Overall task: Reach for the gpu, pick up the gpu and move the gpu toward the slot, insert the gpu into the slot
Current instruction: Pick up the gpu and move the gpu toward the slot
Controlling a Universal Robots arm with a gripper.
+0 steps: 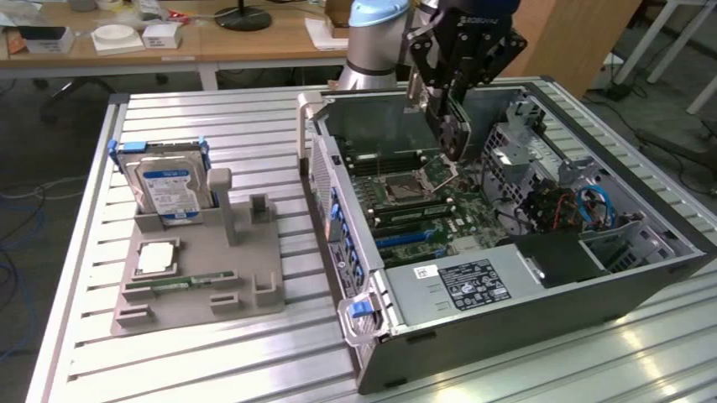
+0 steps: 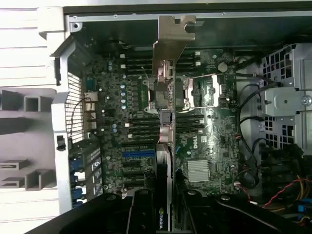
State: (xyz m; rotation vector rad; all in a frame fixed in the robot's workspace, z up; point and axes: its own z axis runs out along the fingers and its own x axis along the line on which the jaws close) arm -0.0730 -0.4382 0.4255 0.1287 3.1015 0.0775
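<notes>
the gripper (image 1: 439, 94) hangs over the open pc case (image 1: 538, 294), and its fingers (image 2: 141, 212) are clamped on the gpu (image 1: 452, 134). the gpu is in the air inside the top of the case, above the motherboard (image 1: 417, 210) and not touching it, approx. over the cpu socket (image 1: 401, 186). in the exterior view the card stands on its edge and its round black cooler face is visible.

in the wrist view the card is seen edge-on. it runs from between the fingers out to its silver bracket (image 2: 171, 36), which is near the case wall. a blue slot (image 2: 139, 154) lies on the board just beside the card's line. if the card is lined up w/ any slot, i cannot tell.

at the exterior view's left, well apart from the gripper, a grey holder (image 1: 201, 290) sits on the slotted table (image 1: 224, 369). it carries a hard drive (image 1: 166, 189) standing upright, plus a memory stick (image 1: 180, 284) lying flat.
</notes>
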